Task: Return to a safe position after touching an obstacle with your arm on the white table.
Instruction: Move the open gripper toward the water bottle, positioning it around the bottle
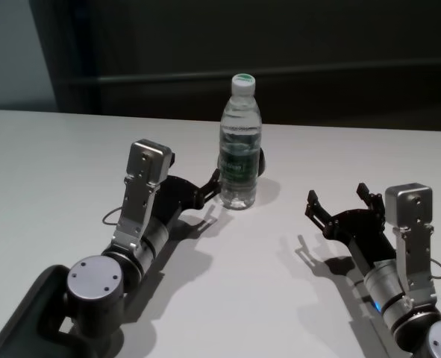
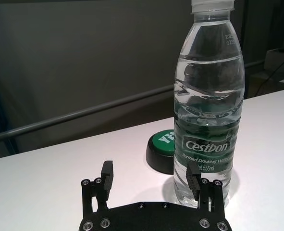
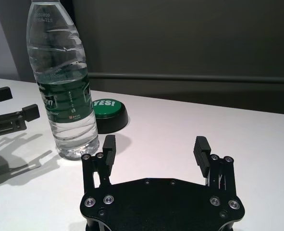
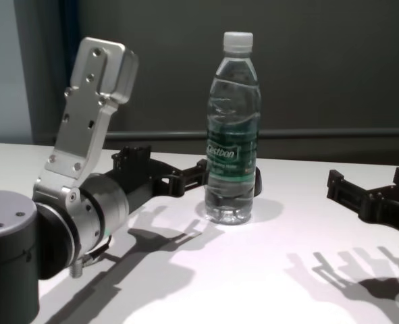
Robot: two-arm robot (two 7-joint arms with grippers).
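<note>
Bottle (image 1: 240, 145) upright mid-desk (image 1: 56, 164). Left gripper (image 2: 151, 180) fingers open, one finger (image 2: 193, 179) right beside it — maybe touching. Sideways retreat tips bottle; pull straight back. Right gripper (image 1: 341, 203) open, well apart.

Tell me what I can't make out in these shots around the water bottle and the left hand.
- Contact between left hand and bottle: head and chest views overlap them; cannot tell.
- Bottle cap: cut by the top edge in both wrist views.
- Green button: partly hidden behind the bottle everywhere.
</note>
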